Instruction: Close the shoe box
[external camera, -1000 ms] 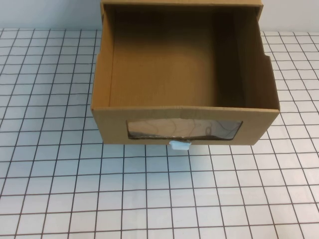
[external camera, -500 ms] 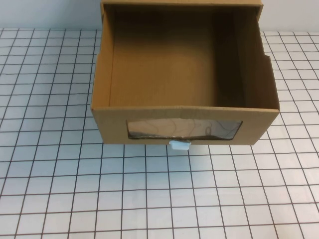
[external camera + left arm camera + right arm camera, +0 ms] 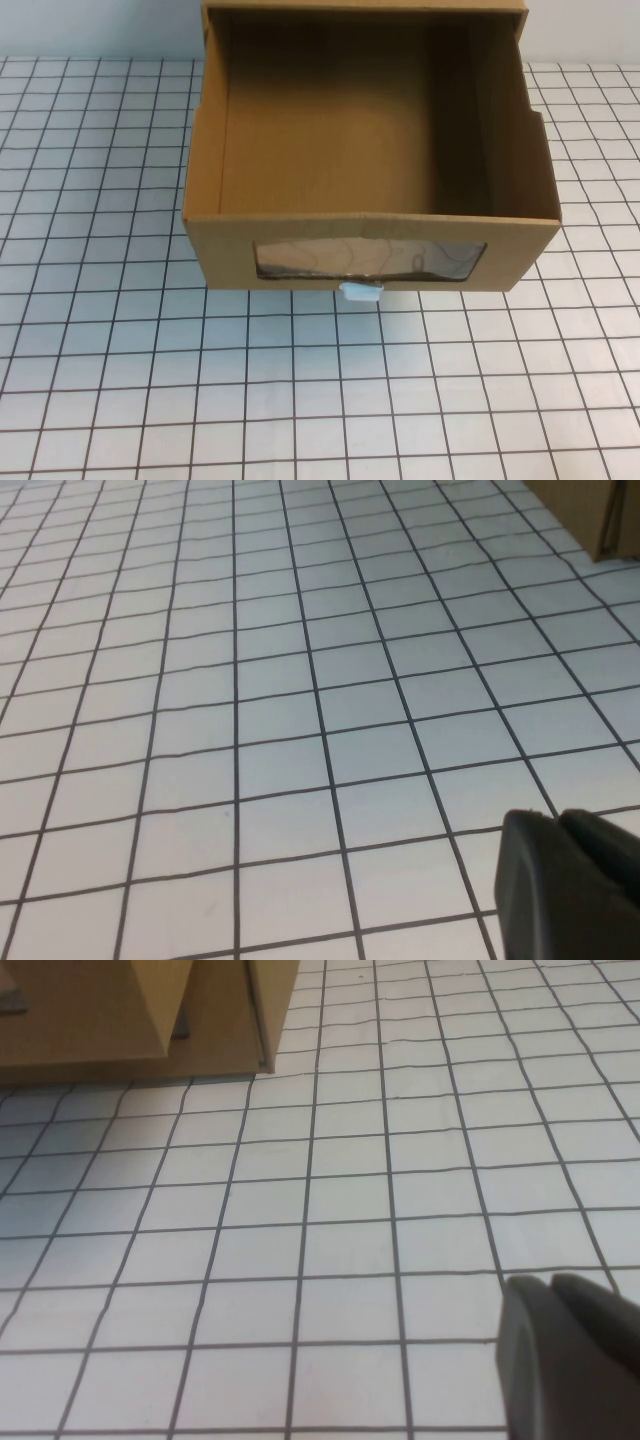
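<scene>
The box (image 3: 370,200) is sitting pulled open, front facing the robot. Left gripper (image 3: 570,885) and right gripper (image 3: 570,1360) are hovering low over the table, well short of it; jaw width can't be told.

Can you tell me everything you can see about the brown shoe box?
The shoe box looks like plain brown cardboard. Its drawer is pulled out toward the camera, open on top and empty inside. The front has a wide clear window with a small white pull tab just below. It sits flat on the gridded white table. Nothing touches it: the left pincer and right pincer hang over bare table, away from it.
</scene>
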